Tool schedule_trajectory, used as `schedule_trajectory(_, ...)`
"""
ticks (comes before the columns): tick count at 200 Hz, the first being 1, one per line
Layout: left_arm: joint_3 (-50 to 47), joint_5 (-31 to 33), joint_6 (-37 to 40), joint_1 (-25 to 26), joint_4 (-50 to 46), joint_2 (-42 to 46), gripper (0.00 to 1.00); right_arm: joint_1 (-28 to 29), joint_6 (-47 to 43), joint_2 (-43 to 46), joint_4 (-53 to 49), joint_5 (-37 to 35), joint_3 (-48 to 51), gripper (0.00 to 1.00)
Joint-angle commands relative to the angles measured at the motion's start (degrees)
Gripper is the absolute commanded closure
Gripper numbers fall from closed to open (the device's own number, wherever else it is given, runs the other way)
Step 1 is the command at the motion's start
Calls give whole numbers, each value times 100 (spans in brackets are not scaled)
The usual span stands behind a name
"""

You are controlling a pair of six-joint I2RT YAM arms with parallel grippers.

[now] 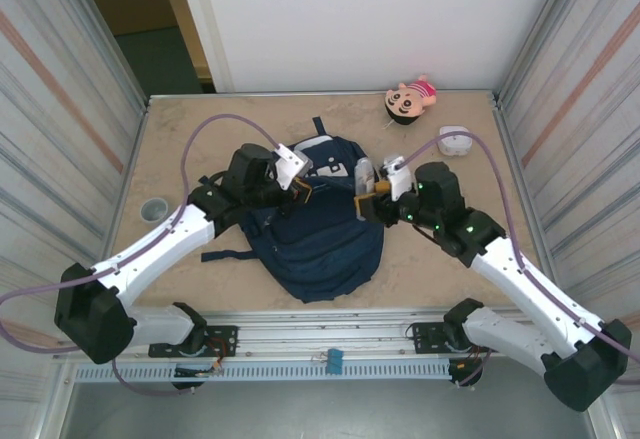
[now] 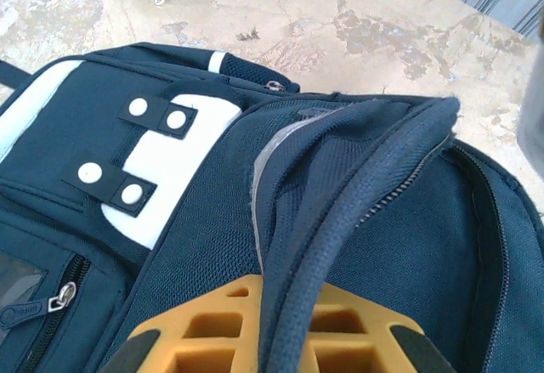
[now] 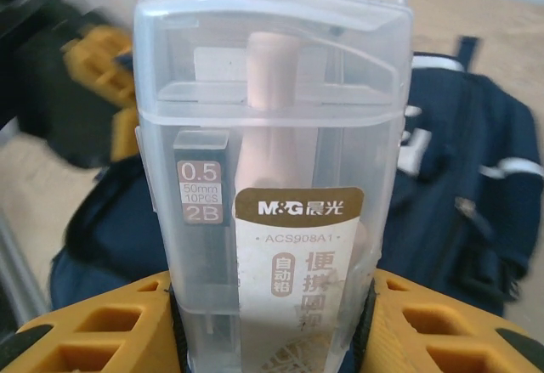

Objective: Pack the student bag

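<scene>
Pinching the zip rim of the student bag (image 1: 325, 234), the left tool (image 2: 280, 326) is clenched on a fold of navy fabric at the bottom centre of the left wrist frame, where the piped edge runs between its 2 yellow fingers. The bag lies on the mottled surface (image 1: 410, 274) at the centre of the overhead frame, between the 2 arms, with dark straps trailing at its lower left. The right tool (image 3: 272, 326) grasps a clear plastic stationery case (image 3: 272, 135) by its lower part, poised over the bag's upper right part in the overhead frame. Labels reading 0.5 and 2B show through the case's wall.

Judging by its slumped outline, the bag is soft and shapeless and would sag or fold wherever it is lifted. The stiffer piped rim beside the zip looks the best place to hold it and spread the mouth. How wide the opening stands cannot be told from these views. The case looks light, rigid and smooth-walled, so it may slip or twist in a loose grip, and a firm hold on its flat sides seems wise. A plush doll (image 1: 410, 99) and a small white object (image 1: 457, 142) sit at the upper right of the overhead frame, apart from the bag.
</scene>
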State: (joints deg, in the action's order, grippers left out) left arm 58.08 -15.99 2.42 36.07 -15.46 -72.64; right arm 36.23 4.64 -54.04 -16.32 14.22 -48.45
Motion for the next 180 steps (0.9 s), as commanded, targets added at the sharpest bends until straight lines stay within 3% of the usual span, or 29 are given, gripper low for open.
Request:
schedule_trajectory(1, 247, -567, -314, -186, 662, 263, 100, 552, -1715, -42, 491, 21, -59, 58)
schedule_trajectory(29, 243, -839, -400, -285, 706, 229, 100, 1164, -3035, -238, 622, -253, -32, 59)
schedule_trajectory(73, 271, -1083, -391, -319, 771, 278, 100, 1826, -5069, -1099, 493, -1589, -199, 56)
schedule_trajectory(144, 303, -1343, -425, -397, 830, 277, 100, 1921, -6410, -1905, 320, -2848, -497, 51)
schedule_trajectory(180, 300, -1449, -491, -393, 943, 248, 100, 1967, -6589, -2252, 378, -3034, -702, 44)
